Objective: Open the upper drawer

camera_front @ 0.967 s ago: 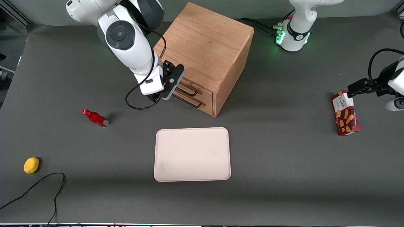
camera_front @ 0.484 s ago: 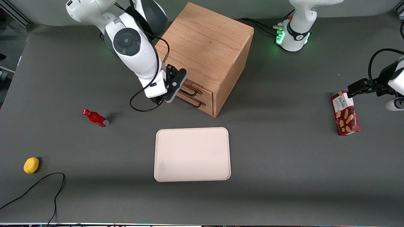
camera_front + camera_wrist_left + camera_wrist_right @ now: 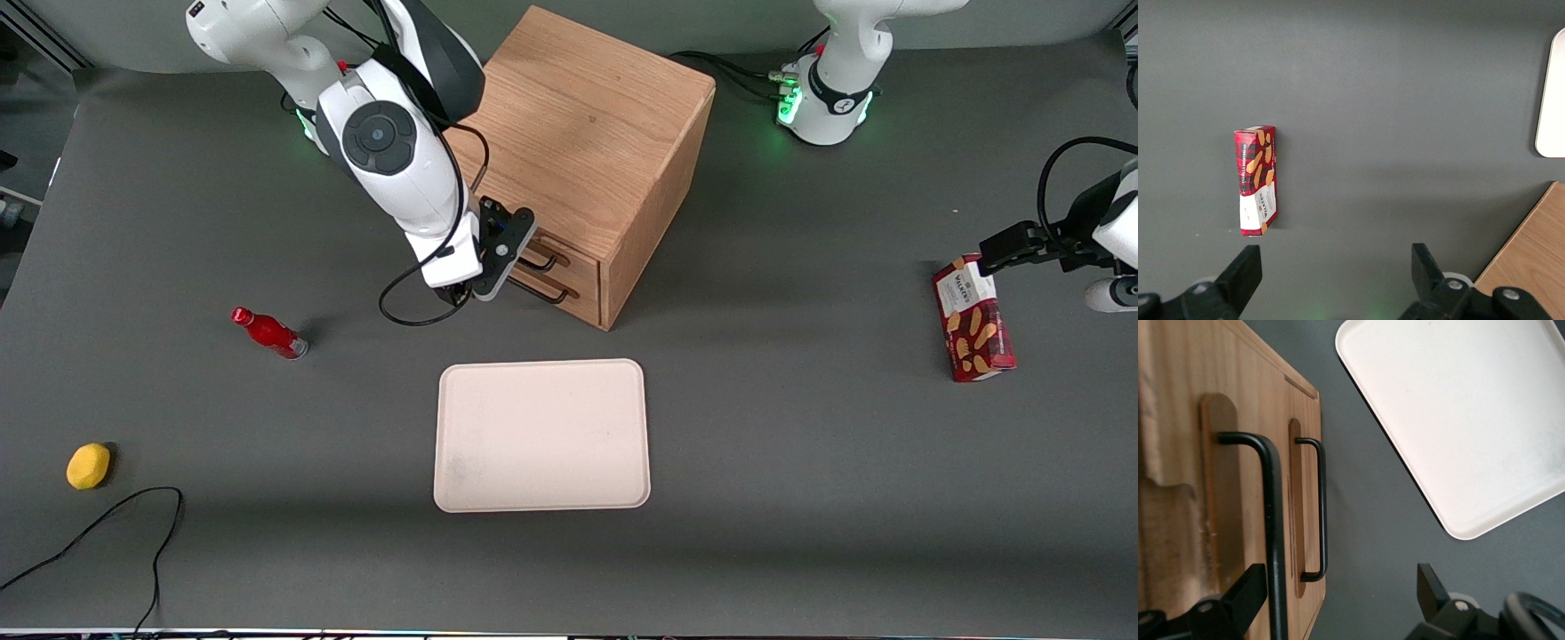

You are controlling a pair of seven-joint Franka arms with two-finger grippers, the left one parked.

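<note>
The oak cabinet [image 3: 582,142] stands at the back of the table, with two drawers in its front. The upper drawer [image 3: 573,259] sits flush with the one below it. Its thin black bar handle [image 3: 543,260] shows large in the right wrist view [image 3: 1273,520], with the lower drawer's handle [image 3: 1321,507] beside it. My right gripper [image 3: 504,258] hovers in front of the drawers, above the handles. It is open [image 3: 1338,593], and the upper handle runs below its fingertips, nearer to one finger [image 3: 1245,597]. The pads touch nothing.
A pale tray [image 3: 542,436] lies nearer the front camera than the cabinet. A red bottle [image 3: 268,332], a yellow lemon [image 3: 88,466] and a black cable [image 3: 107,524] lie toward the working arm's end. A red cookie box [image 3: 973,318] lies toward the parked arm's end.
The right arm has moved down at the cabinet front toward the handles, bringing the gripper closer to the upper handle. The drawers have not moved.
</note>
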